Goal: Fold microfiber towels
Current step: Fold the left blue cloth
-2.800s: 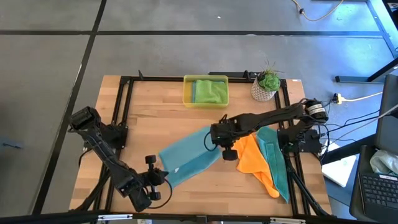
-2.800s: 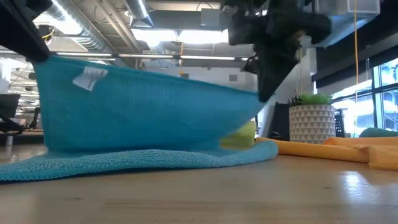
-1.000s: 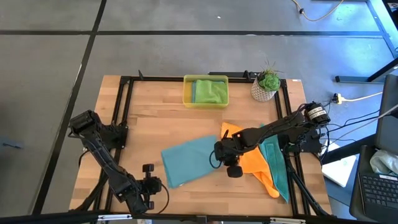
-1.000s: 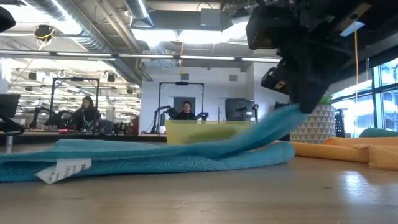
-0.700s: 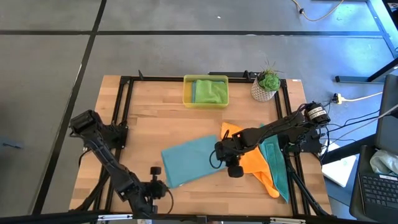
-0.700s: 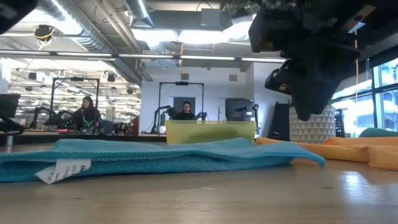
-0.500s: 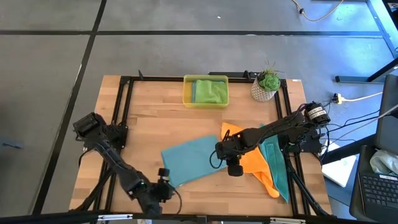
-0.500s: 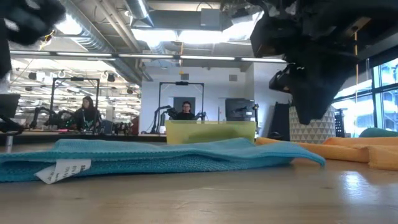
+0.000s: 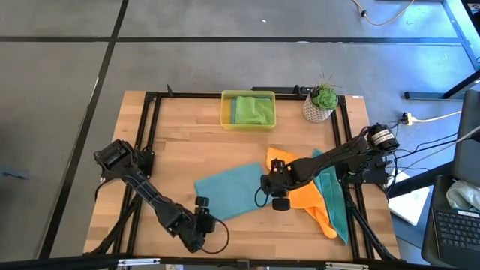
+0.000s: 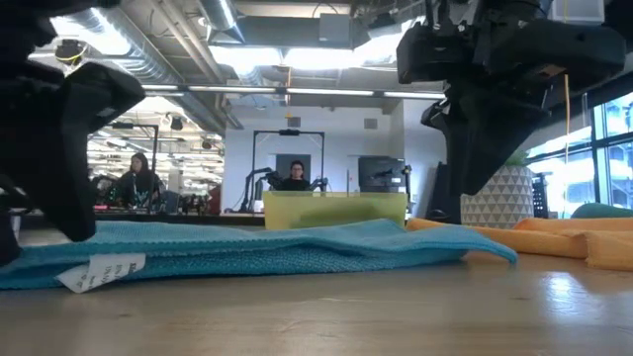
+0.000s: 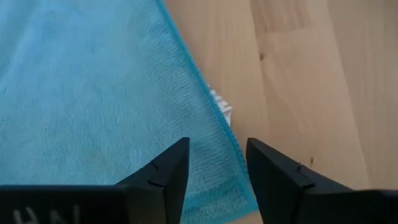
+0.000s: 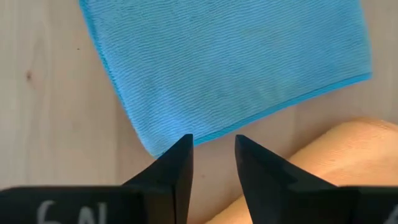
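The left gripper (image 9: pixel 201 222), fingers apart and empty, hovers over the near-left corner of the teal towel (image 9: pixel 229 192); it should pinch that corner cleanly. The right gripper (image 9: pixel 274 193), also apart and empty, hangs over its right edge. Bare wood table (image 9: pixel 180 150); workshop beyond.

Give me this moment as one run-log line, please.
left gripper: open, over blue towel corner | right gripper: open, over its other corner | blue towel: flat on table

Grey floor (image 9: pixel 60 67), ceiling ducts (image 10: pixel 198 40)
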